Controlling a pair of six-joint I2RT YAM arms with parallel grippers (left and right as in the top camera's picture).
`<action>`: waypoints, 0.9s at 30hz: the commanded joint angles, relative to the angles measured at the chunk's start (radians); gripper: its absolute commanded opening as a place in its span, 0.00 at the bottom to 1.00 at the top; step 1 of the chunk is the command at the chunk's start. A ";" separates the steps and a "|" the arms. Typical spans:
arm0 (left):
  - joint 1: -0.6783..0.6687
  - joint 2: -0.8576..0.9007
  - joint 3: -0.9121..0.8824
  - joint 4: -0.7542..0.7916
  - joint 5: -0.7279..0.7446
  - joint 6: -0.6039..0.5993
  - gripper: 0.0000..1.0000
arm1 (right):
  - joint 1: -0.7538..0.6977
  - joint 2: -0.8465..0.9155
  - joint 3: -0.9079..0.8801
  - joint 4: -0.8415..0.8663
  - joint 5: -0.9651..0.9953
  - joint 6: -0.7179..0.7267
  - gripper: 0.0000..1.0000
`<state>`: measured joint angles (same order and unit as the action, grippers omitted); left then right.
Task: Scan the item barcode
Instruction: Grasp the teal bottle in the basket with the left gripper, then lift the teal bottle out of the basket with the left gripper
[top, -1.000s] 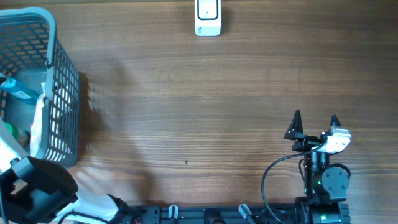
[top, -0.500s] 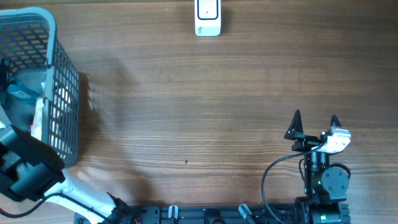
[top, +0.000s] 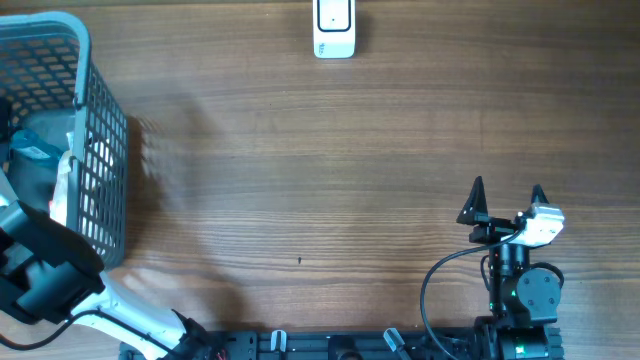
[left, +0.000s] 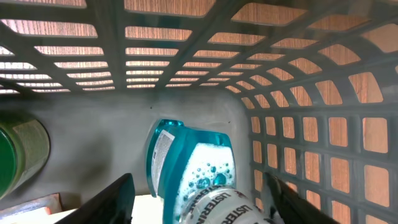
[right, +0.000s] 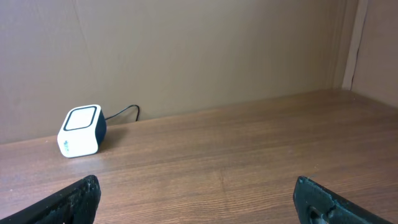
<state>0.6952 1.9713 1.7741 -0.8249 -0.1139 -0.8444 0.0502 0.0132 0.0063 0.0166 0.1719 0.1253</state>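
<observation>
A teal mouthwash bottle (left: 193, 162) with a white Listerine sleeve lies in the grey mesh basket (left: 298, 124). Its label faces left in the left wrist view. My left gripper (left: 199, 186) reaches down inside the basket, its black fingers (left: 118, 199) standing either side of the bottle's neck with a gap on the left: part open. From overhead only a teal patch of the bottle (top: 30, 150) shows past the left arm (top: 45, 275). The white barcode scanner (top: 334, 28) sits at the table's far edge. My right gripper (top: 507, 195) rests open and empty near the front right.
The basket (top: 100, 150) stands at the table's left edge. A green-capped container (left: 18, 155) lies in it left of the bottle. The scanner (right: 81, 130) stands against the back wall with its cable behind. Bare wooden table stretches between basket, scanner and right arm.
The left arm has moved away from the table's front edge, further over the basket. The right arm has not moved.
</observation>
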 joint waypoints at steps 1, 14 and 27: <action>0.003 0.023 0.012 0.003 0.006 -0.002 0.66 | -0.003 -0.004 -0.001 0.005 -0.016 -0.017 1.00; 0.002 0.076 0.012 0.002 0.028 -0.002 0.66 | -0.003 -0.004 -0.001 0.005 -0.016 -0.017 1.00; 0.003 0.074 0.013 -0.023 0.071 -0.001 0.37 | -0.003 -0.004 -0.001 0.005 -0.016 -0.018 1.00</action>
<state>0.6960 2.0346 1.7779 -0.8345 -0.0788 -0.8478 0.0505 0.0132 0.0063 0.0166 0.1715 0.1253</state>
